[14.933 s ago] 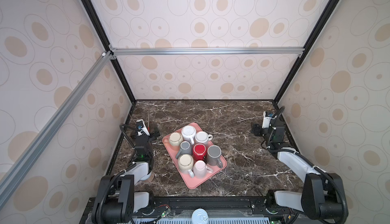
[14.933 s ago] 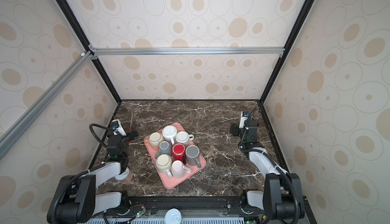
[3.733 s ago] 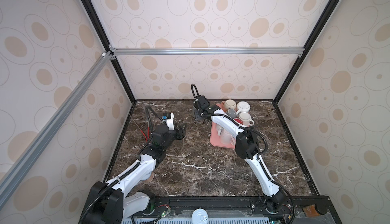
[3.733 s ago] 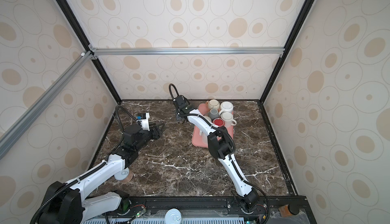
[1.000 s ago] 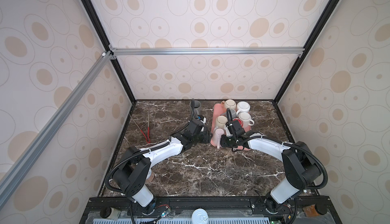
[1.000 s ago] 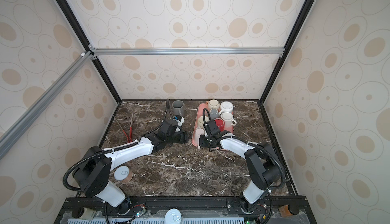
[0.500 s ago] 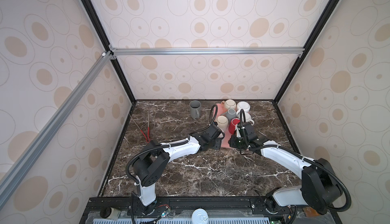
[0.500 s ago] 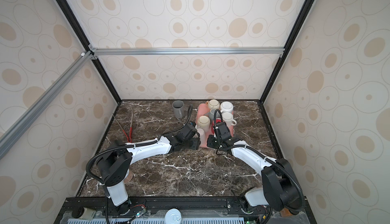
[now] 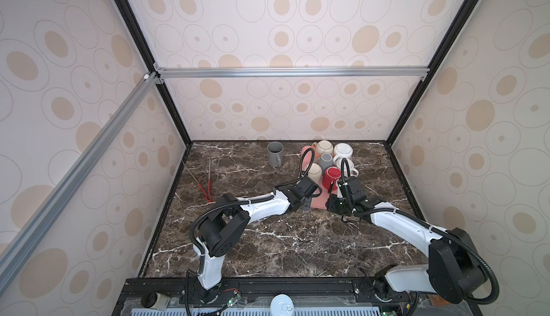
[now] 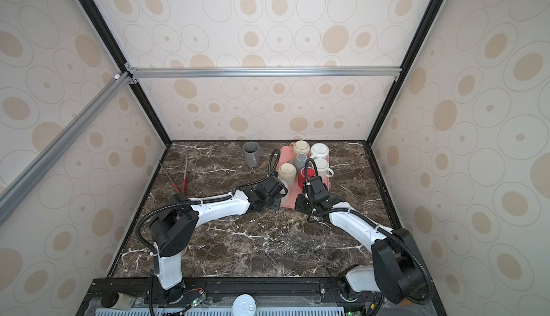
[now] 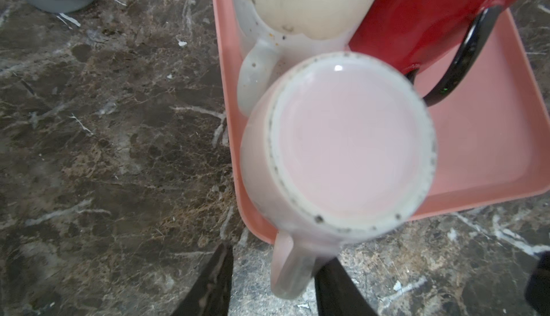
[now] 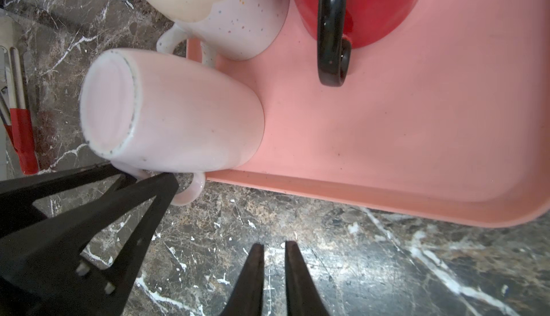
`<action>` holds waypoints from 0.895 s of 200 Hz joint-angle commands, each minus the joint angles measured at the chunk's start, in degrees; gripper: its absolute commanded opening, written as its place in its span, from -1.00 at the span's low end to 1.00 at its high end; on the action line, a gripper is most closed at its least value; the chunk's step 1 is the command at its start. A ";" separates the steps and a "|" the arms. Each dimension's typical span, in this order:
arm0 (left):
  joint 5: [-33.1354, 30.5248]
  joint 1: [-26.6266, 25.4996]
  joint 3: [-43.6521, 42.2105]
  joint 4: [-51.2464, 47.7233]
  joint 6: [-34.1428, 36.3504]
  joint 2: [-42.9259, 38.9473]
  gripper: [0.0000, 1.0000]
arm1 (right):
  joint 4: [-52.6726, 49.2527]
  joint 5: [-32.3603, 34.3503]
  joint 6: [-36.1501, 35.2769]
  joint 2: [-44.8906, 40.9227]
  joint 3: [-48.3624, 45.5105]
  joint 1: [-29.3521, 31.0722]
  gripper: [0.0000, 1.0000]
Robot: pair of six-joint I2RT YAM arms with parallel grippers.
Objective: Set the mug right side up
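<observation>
The pale pink mug [image 11: 336, 139] stands mouth-down in the near left corner of the pink tray [image 12: 387, 139], just beside a speckled cream mug [image 11: 297, 2] and a red mug [image 11: 416, 17]; its glossy base faces up, ringed by a whitish, dark-flecked foot, and its handle juts out over the marble worktop [image 11: 119, 151]. The left end effector [image 11: 278, 253] is parted, one finger on each side of that handle. The right end effector [image 12: 273, 244] is nearly closed and empty, above the worktop near the tray's edge.
</observation>
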 commanded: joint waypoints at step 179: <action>2.91 -0.15 -2.61 8.81 8.02 1.02 -1.00 | 0.64 -0.36 2.62 -2.02 -2.54 -0.10 -0.65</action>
